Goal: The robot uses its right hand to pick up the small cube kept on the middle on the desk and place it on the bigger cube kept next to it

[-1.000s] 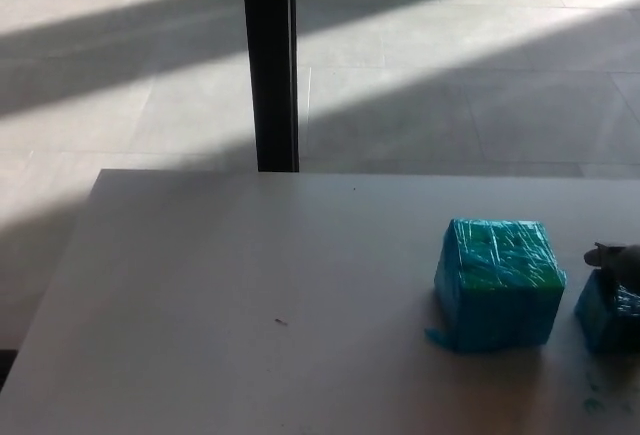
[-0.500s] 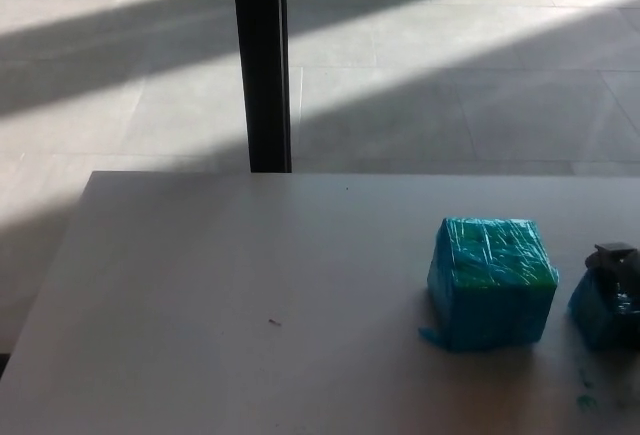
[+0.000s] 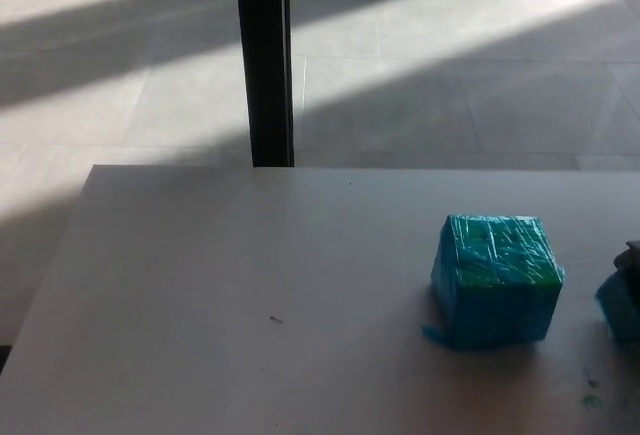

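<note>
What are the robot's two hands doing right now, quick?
Left hand: not in view.
Right hand: only a dark sliver shows at the picture's right edge, above the small cube; open or shut cannot be told.

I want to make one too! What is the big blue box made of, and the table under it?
The big cube looks wrapped in glossy blue-green plastic film or tape: it shines and wrinkles, with a loose flap at its bottom corner. What is inside cannot be seen. The table looks like smooth, matte, pale laminate or painted board.
</note>
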Controlling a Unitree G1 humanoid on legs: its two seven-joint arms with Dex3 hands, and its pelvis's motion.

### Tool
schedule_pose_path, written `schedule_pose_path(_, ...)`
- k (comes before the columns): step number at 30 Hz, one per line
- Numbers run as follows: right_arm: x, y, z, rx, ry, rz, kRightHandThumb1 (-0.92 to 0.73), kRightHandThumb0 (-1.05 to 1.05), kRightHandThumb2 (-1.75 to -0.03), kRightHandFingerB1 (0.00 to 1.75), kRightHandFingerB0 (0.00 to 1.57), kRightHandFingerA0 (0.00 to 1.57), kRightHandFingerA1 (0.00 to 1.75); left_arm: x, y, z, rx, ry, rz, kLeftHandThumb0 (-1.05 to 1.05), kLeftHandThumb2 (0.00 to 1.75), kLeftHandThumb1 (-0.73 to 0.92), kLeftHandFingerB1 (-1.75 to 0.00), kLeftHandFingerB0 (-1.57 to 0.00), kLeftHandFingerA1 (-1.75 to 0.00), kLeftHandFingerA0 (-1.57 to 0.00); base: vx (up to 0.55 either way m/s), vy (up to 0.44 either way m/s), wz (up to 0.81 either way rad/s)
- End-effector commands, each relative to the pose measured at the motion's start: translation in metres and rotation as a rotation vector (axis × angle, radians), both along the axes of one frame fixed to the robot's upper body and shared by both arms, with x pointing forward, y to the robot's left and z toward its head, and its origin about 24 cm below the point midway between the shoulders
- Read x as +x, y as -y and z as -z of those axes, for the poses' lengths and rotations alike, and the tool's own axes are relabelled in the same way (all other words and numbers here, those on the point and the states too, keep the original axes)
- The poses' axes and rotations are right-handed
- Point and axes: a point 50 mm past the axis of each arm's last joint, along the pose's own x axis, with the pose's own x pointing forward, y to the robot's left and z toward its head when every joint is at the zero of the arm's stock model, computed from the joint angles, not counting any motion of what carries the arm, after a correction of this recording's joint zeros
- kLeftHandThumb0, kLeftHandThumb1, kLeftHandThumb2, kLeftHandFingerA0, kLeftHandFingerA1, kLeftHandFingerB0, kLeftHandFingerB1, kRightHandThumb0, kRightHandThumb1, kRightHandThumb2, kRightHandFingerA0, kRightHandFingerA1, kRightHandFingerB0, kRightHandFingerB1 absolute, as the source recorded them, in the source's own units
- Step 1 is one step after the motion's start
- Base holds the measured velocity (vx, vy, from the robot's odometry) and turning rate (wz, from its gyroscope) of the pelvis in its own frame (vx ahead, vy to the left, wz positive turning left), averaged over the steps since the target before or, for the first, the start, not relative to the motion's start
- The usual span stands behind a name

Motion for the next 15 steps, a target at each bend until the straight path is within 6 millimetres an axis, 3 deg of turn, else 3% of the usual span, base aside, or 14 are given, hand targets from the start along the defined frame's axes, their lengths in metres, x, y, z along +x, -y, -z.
schedule_pose_path(1, 0.008, 0.012, -0.049, 0.058, 0.134, -0.016, -0.7, -0.17, -0.77, 0.81, 0.8, 0.84, 1.44, -0.003, -0.004, -0.004, 0.008, -0.013, -0.012, -0.96, 0.67, 0.9, -0.37, -0.37, -0.53, -0.4, 0.0, 0.0, 0.0)
schedule_pose_path(2, 0.011, 0.014, -0.057, 0.069, 0.142, -0.002, -0.69, -0.17, -0.73, 0.77, 0.8, 0.84, 1.42, -0.003, -0.004, -0.004, 0.005, -0.011, -0.01, -0.96, 0.67, 0.9, -0.37, -0.36, -0.54, -0.4, 0.0, 0.0, 0.0)
schedule_pose_path(3, 0.013, 0.014, -0.072, 0.091, 0.206, -0.015, -0.68, -0.15, -0.79, 1.29, 0.7, 0.84, 1.62, -0.003, -0.004, -0.003, -0.006, -0.002, -0.024, -0.95, 0.67, 0.89, -0.37, -0.36, -0.54, -0.38, 0.0, 0.0, 0.0)
schedule_pose_path(6, 0.016, 0.014, -0.085, 0.079, 0.265, -0.025, -0.69, -0.19, -0.8, 1.42, 0.68, 0.81, 1.7, -0.005, -0.004, -0.001, -0.01, -0.004, -0.027, -0.97, 0.67, 0.89, -0.37, -0.36, -0.53, -0.4, 0.0, 0.0, 0.0)
schedule_pose_path(10, 0.021, 0.01, -0.106, 0.13, 0.305, -0.032, -0.65, -0.17, -0.89, 1.32, 0.74, 0.83, 1.69, -0.007, -0.005, 0.001, -0.001, -0.014, -0.026, -0.97, 0.67, 0.89, -0.37, -0.38, -0.55, -0.41, 0.0, 0.0, 0.0)
schedule_pose_path(11, 0.023, 0.008, -0.117, 0.155, 0.345, -0.052, -0.6, -0.17, -0.97, 1.34, 0.78, 0.88, 1.69, -0.007, -0.004, 0.0, -0.008, -0.003, -0.031, -0.96, 0.67, 0.89, -0.38, -0.38, -0.56, -0.39, 0.0, 0.0, 0.0)
schedule_pose_path(15, 0.026, -0.007, -0.136, 0.192, 0.353, -0.123, -0.62, -0.19, -0.96, 1.46, 0.71, 0.85, 1.73, -0.008, -0.005, 0.0, -0.009, -0.007, -0.025, -0.96, 0.67, 0.89, -0.37, -0.37, -0.53, -0.4, 0.0, 0.0, 0.0)
